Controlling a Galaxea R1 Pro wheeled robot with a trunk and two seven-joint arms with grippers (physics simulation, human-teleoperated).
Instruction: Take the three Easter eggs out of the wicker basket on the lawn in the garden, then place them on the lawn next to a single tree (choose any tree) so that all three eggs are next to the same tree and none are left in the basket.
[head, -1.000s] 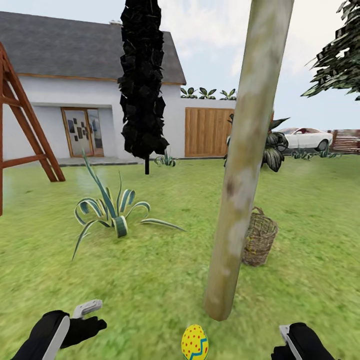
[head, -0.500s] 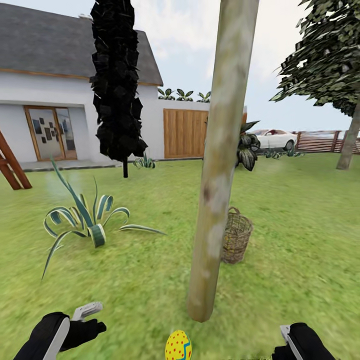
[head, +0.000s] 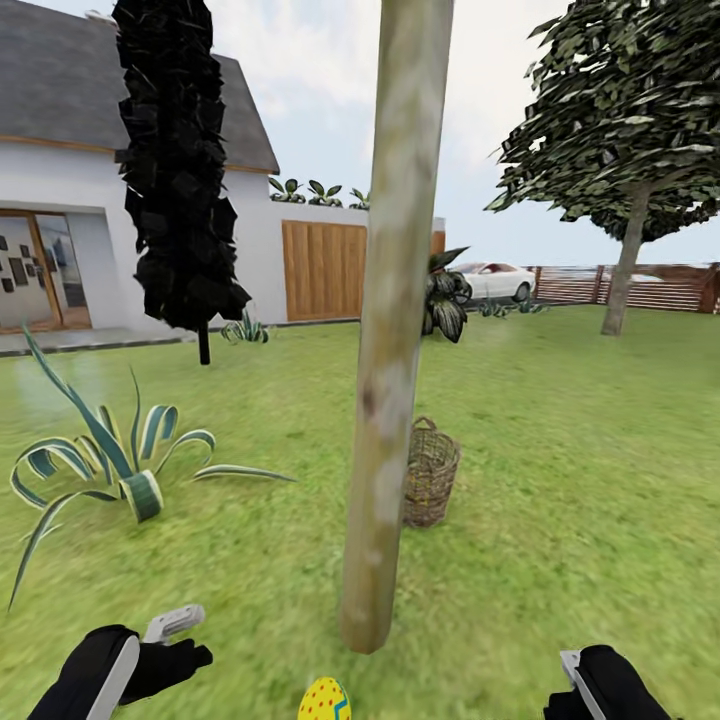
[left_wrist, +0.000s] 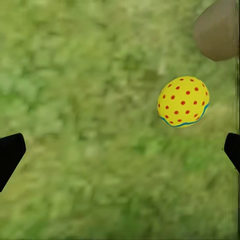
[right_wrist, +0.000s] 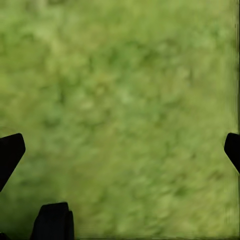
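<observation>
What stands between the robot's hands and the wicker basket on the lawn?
The tree trunk stands between them. It rises from the lawn just ahead of the left hand and right hand, and hides the near left side of the wicker basket behind it.

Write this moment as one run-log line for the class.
egg on lawn by tree trunk | basket behind trunk | left end effector open, empty | right end effector open, empty

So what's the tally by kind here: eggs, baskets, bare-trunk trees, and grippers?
Eggs: 1
Baskets: 1
Bare-trunk trees: 1, near
Grippers: 2, left and right
Total: 5
</observation>
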